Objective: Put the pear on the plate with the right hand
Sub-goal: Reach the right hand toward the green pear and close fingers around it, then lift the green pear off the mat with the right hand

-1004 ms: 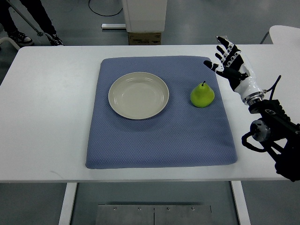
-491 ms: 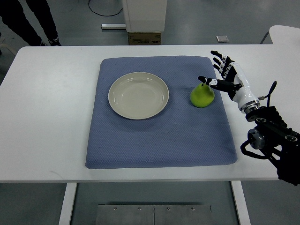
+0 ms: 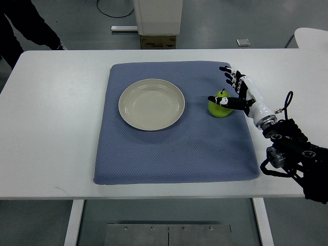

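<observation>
A green pear [image 3: 219,107] stands upright on the blue mat [image 3: 174,138], to the right of an empty cream plate [image 3: 151,104]. My right hand [image 3: 229,91] reaches in from the right edge and sits around the pear's right side. Its thumb lies across the front of the pear and its fingers are spread behind the stem. The hand is open around the fruit and has not closed on it. The pear rests on the mat. My left arm does not show.
The mat lies in the middle of a white table [image 3: 56,128]. A person's dark trouser leg [image 3: 23,31] shows at the far left beyond the table. A white column base and cardboard box [image 3: 158,31] stand behind the table.
My right hand has come down and leftward from above the mat's right corner to wrap around the pear. The person at the far left has stepped closer to the table.
</observation>
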`<move>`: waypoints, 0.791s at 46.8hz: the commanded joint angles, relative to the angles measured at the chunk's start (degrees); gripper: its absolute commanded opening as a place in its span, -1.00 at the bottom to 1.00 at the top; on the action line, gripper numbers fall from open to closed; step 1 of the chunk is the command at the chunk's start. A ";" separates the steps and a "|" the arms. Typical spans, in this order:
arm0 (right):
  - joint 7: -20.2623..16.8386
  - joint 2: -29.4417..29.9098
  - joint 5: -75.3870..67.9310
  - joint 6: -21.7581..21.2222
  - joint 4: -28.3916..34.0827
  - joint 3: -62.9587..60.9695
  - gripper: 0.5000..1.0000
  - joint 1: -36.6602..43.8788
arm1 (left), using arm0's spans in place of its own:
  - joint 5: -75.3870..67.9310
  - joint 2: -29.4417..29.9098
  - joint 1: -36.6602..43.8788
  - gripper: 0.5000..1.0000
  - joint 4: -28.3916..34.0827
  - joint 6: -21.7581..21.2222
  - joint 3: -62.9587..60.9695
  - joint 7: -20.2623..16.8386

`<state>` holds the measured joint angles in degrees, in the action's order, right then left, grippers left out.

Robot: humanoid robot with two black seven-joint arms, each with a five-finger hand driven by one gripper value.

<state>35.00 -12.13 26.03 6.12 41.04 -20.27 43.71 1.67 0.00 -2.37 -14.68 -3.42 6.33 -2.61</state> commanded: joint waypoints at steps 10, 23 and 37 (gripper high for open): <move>0.00 0.17 0.16 0.04 0.00 0.75 1.00 -0.03 | 0.00 0.00 0.00 1.00 0.00 -0.01 0.00 -0.03; 0.00 0.44 0.52 1.53 -0.08 4.62 1.00 -0.11 | 0.00 0.00 0.00 1.00 0.00 -0.01 0.00 -0.03; 0.00 1.23 0.60 2.41 -1.40 4.62 1.00 -0.11 | 0.00 0.00 0.00 1.00 0.00 -0.01 0.00 0.06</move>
<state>35.00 -11.27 26.62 8.29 40.08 -15.64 43.59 1.67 0.00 -2.37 -14.68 -3.43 6.33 -2.61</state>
